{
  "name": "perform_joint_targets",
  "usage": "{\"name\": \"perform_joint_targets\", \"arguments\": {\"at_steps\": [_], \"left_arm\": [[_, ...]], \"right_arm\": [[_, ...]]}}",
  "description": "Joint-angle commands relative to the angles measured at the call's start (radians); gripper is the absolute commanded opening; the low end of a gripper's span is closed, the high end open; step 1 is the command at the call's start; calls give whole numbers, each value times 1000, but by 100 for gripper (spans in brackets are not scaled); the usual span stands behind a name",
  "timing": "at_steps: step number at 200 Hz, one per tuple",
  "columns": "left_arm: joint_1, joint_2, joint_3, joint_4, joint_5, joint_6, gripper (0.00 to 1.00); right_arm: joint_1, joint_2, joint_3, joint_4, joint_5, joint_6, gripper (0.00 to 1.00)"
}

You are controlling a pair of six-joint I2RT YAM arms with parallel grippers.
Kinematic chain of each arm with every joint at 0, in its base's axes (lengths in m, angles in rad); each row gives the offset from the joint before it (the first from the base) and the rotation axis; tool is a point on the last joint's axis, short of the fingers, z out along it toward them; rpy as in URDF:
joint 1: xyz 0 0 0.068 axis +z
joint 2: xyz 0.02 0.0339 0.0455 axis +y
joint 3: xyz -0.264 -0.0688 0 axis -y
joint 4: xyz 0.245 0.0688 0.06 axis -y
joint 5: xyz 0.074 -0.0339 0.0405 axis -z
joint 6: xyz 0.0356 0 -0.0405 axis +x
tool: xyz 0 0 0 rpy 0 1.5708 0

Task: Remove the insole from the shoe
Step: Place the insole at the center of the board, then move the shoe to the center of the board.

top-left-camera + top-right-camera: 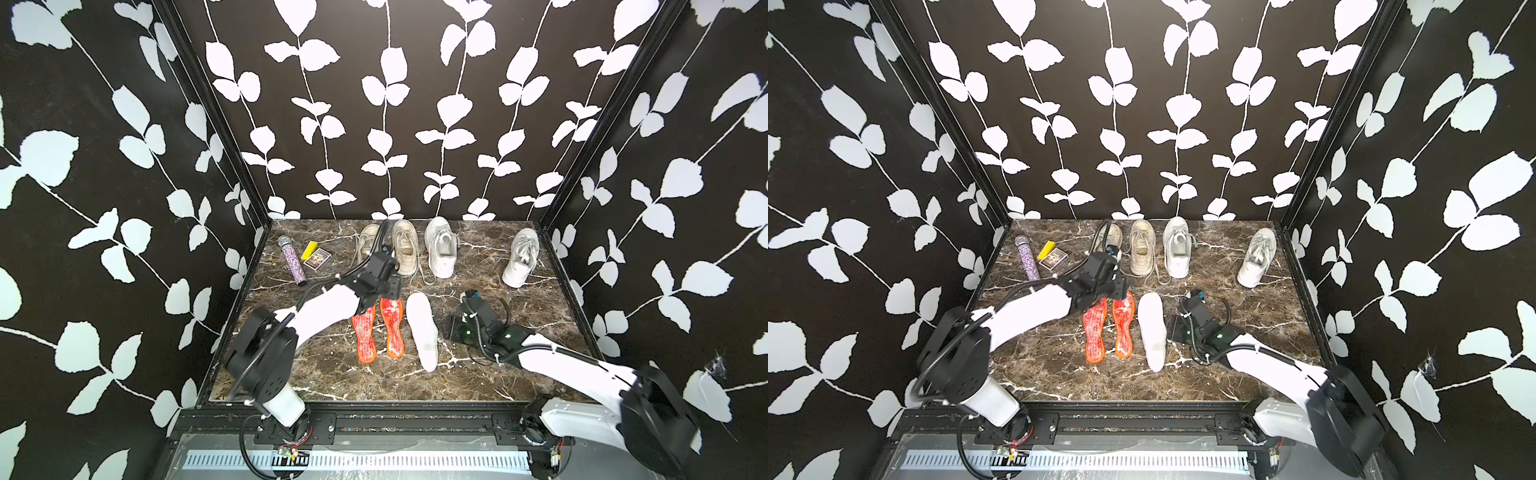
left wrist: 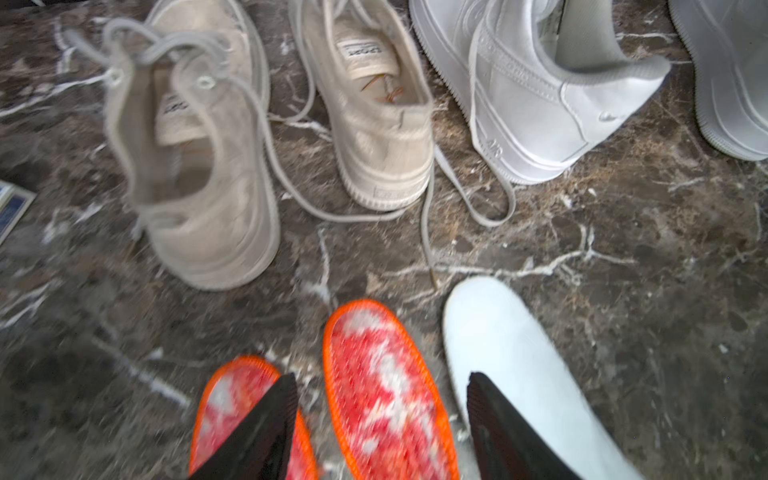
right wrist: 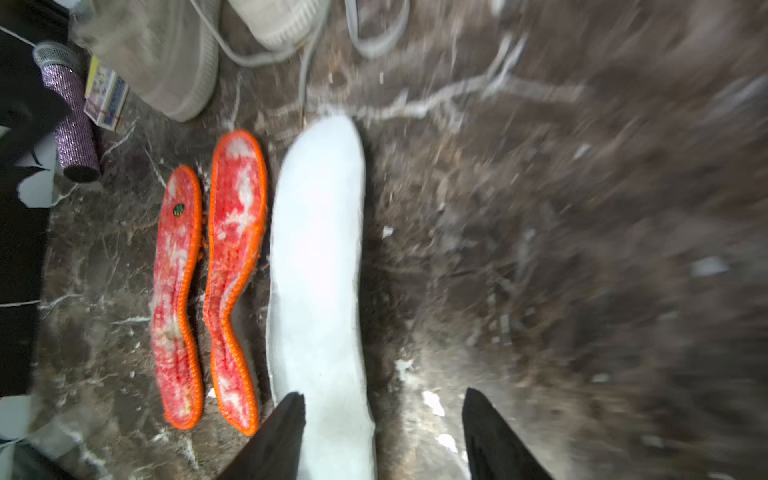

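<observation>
Our right gripper [image 3: 382, 390], spread and empty, hovers just beside the white insole [image 3: 316, 249], which lies flat on the table [image 1: 332, 374] in front of the white shoe [image 1: 441, 249]. Our left gripper [image 2: 381, 376], also spread, hangs over the orange insoles [image 1: 392, 328] beside it. We should rise straight up, snagging nothing.

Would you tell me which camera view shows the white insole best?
Both top views: the white insole lies whole and unobstructed there, though small. The right wrist view shows the insole larger but blurred, with one end cut off by the frame. The left wrist view catches only one rounded end.
</observation>
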Motion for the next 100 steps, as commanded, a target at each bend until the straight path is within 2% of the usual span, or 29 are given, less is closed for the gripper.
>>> {"name": "perform_joint_targets", "arguments": {"at_steps": [1, 39, 63, 100], "left_arm": [[6, -123, -93, 169, -64, -17, 69], [6, -211, -197, 178, -67, 12, 71], [7, -302, -323, 282, -81, 45, 73], [7, -408, -390, 254, -80, 127, 75]], "right_arm": [[-15, -62, 72, -167, 148, -122, 66], [-110, -65, 219, -324, 297, -313, 71], [-243, -14, 313, -355, 308, -398, 74], [-425, 118, 460, -364, 322, -450, 75]]}}
